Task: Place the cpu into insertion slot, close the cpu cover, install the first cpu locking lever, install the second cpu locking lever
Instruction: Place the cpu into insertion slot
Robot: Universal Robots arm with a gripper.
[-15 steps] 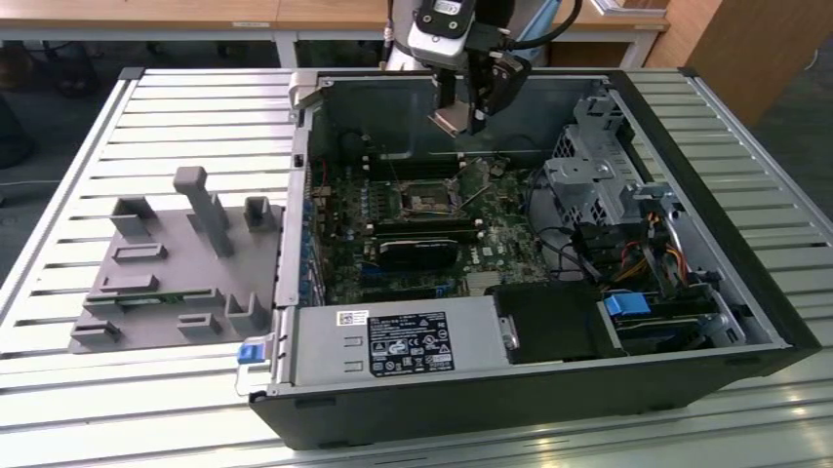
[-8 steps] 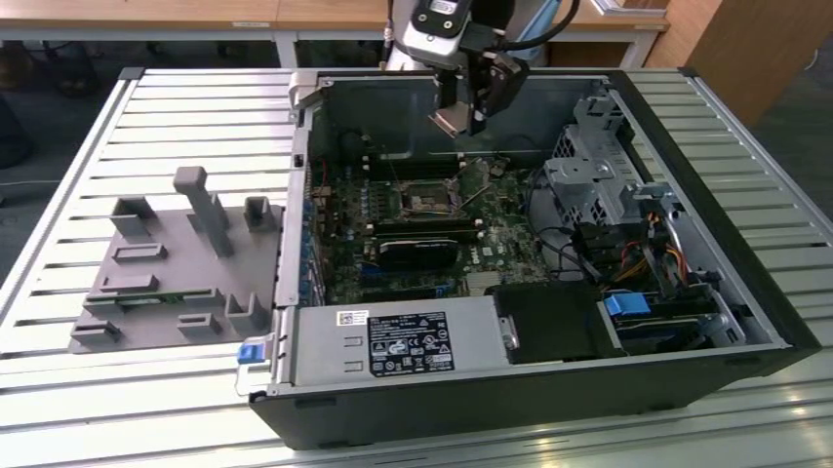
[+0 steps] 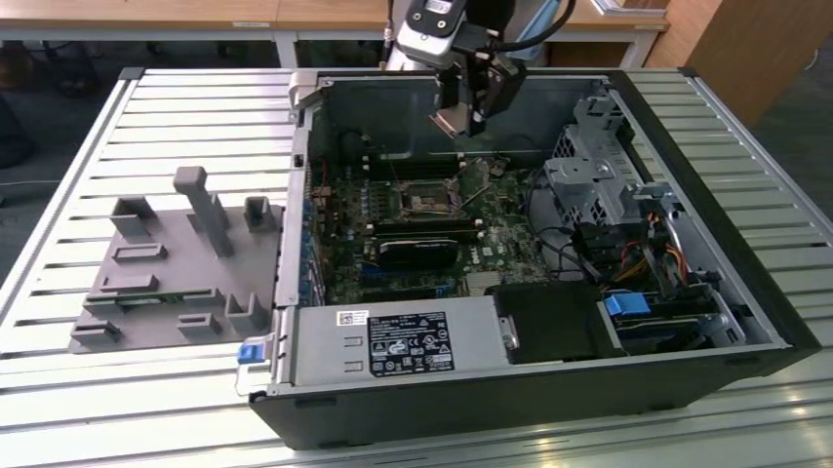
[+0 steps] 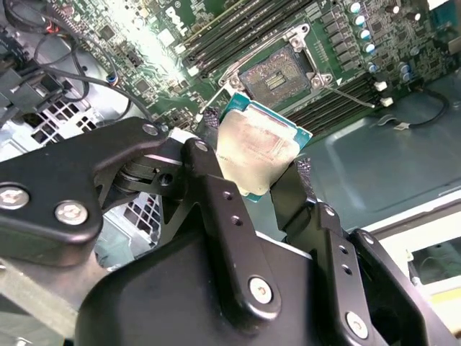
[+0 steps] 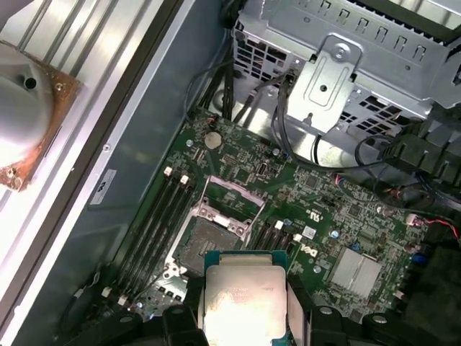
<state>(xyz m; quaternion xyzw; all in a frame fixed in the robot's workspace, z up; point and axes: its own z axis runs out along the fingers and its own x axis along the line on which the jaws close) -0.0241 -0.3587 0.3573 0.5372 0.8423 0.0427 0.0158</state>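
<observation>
My gripper hangs over the open computer case, shut on the cpu, a small pale metal square with a green edge. In both wrist views the cpu sits clamped between the black fingers. The insertion slot lies below on the green motherboard, its dark centre bare. The cpu cover stands open at the slot's edge. A thin locking lever sticks out beside the slot.
The case's walls ring the board. A silver drive cage with cables, a black module and the power supply crowd the slot's surroundings. A grey parts fixture sits on the slatted table at the exterior view's left.
</observation>
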